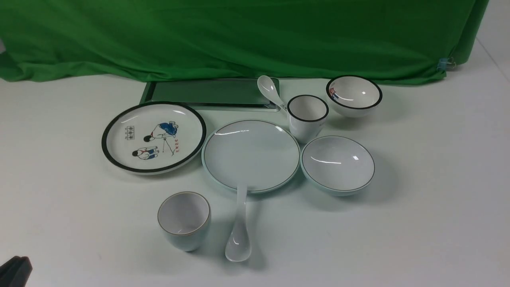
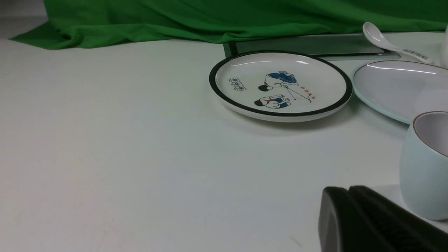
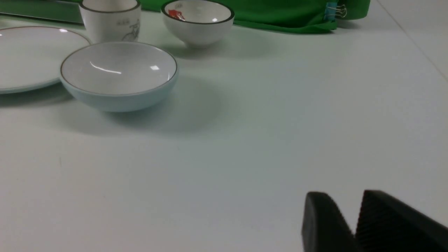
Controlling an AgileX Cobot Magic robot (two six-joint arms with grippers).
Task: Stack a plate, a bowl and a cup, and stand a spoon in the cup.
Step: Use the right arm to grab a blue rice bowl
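Note:
The plain pale plate [image 1: 251, 153] lies mid-table, with the wide shallow bowl [image 1: 338, 163] just to its right. In front of the plate stands the small pale cup [image 1: 184, 219]. The plain white spoon [image 1: 238, 235] lies beside the cup, its handle tip resting on the plate's near rim. My left gripper [image 2: 348, 189] is shut and empty, held above the table well left of the cup [image 2: 425, 164]; only its tip [image 1: 20, 265] shows in the front view's corner. My right gripper [image 3: 344, 197] is open with nothing between its fingers, well short of the bowl [image 3: 119, 73].
A black-rimmed cartoon plate [image 1: 153, 136] sits left of the plain plate. Behind are a dark tray [image 1: 211, 93], a marked spoon [image 1: 271, 91], a black-rimmed cup [image 1: 307, 117] and a small black-rimmed bowl [image 1: 354, 95]. Green cloth [image 1: 239, 36] closes the back.

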